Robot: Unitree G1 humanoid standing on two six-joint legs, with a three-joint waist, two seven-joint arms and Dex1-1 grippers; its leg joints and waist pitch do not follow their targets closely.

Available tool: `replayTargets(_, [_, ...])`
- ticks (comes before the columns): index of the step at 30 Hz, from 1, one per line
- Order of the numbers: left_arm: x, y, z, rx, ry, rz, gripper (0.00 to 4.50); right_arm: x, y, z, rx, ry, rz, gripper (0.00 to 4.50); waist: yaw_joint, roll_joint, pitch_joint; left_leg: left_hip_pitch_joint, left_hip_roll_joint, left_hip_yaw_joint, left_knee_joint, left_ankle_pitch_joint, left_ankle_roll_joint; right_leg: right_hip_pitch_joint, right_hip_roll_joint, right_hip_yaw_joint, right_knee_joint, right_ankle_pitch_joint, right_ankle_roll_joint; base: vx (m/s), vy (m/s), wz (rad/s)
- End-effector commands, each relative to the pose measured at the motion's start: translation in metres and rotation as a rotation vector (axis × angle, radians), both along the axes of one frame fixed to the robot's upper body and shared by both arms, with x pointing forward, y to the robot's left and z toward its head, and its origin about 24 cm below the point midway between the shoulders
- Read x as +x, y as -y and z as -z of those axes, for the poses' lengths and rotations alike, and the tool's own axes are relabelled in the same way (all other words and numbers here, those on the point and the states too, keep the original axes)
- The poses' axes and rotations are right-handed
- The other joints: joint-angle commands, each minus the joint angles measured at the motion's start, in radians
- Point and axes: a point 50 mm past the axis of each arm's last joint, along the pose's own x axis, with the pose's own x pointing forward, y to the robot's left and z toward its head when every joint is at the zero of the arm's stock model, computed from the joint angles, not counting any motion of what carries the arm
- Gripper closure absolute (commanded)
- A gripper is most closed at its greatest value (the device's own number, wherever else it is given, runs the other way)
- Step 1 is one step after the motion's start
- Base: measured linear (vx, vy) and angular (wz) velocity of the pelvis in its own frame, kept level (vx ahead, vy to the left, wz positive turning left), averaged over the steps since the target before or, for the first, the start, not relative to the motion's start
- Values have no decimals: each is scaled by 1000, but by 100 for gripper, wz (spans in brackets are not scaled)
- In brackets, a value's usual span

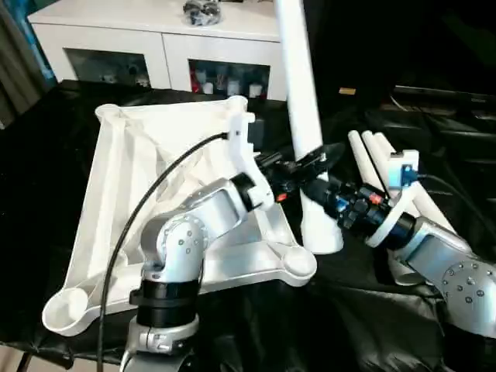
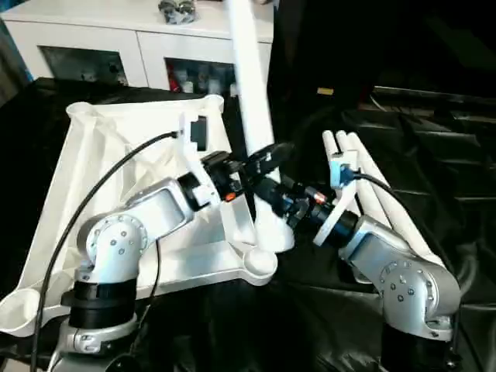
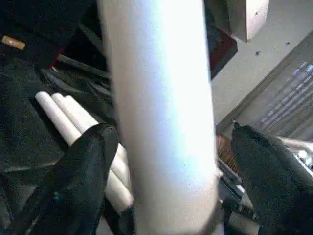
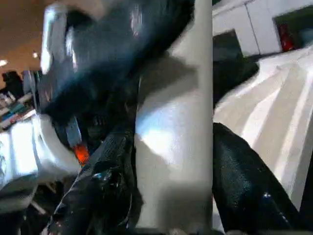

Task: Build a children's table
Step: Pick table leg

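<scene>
The big white table top [image 1: 155, 201] lies upside down on the black counter [image 1: 46, 139], ribs up, with round sockets at its corners. One long white leg [image 1: 298, 101] is held almost straight up at the corner of the top at about 4 o'clock, leaning a little toward 11 o'clock. Its bottom end is in the air above the counter just beside that corner.

The right tool [image 4: 171, 196] holds this leg low down, one black finger on each side. The left tool [image 3: 161, 171] sits a bit higher on the same leg. Its two black fingers stand wide, with gaps between them and the leg.

Three more white legs [image 1: 380, 167] lie side by side on the counter at 3 o'clock. A white cabinet [image 1: 163, 46] with glass doors stands at 12 o'clock.
</scene>
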Motion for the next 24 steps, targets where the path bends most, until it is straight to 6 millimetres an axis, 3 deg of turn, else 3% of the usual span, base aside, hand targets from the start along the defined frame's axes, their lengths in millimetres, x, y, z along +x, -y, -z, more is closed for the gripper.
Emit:
replayTargets(1, [0, 1, -8, 16, 20, -20, 72, 0, -1, -5, -50, 40, 10, 265, 2, -6, -59, 24, 83, -40, -68, -98, 6, 28, -98, 49, -85, 40, -194, 0, 0, 0])
replayTargets(4, [5, -1, -7, 81, -5, -86, 75, 2, -6, -4, -136, 59, 39, 265, 2, -6, -58, 24, 81, -39, -67, -93, 12, 28, -98, 49, -85, 52, -195, 0, 0, 0])
replayTargets(7, [9, -1, -6, 127, -30, -151, 114, 6, -12, -3, -215, 84, 86, 265, -1, -6, -57, 25, 82, -40, -69, -101, 2, 29, -99, 49, -87, 47, -184, 0, 0, 0])
replayTargets(10, [14, -2, -3, 160, -78, -232, 125, 10, -20, -4, -265, 106, 125, 265, -2, -1, -57, 26, 82, -41, -69, -108, -2, 27, -97, 50, -88, 39, -184, 0, 0, 0])
replayTargets(11, [15, -2, -3, 163, -86, -244, 156, 10, -22, -4, -271, 110, 129, 265, -3, -3, -57, 26, 82, -42, -70, -109, -6, 26, -96, 49, -87, 40, -184, 0, 0, 0])
replayTargets(15, [18, -2, 0, 169, -123, -309, 171, 13, -33, -5, -323, 140, 162, 265, -3, 1, -58, 27, 83, -43, -71, -116, -16, 26, -95, 50, -85, 58, -183, 0, 0, 0])
replayTargets(16, [18, -2, 0, 160, -135, -328, 197, 13, -36, -6, -342, 155, 168, 265, -3, 4, -59, 26, 83, -44, -71, -113, -19, 27, -96, 50, -84, 71, -182, 0, 0, 0])
replayTargets(19, [19, 0, -2, 139, -143, -341, 210, 13, -41, -6, -358, 176, 168, 265, -4, -1, -58, 27, 83, -43, -71, -119, -22, 27, -96, 51, -84, 79, -179, 0, 0, 0])
replayTargets(24, [19, 1, -4, 113, -138, -335, 237, 13, -43, -7, -361, 185, 161, 265, -4, 1, -61, 26, 84, -43, -71, -107, -15, 29, -96, 49, -79, 119, -182, 0, 0, 0])
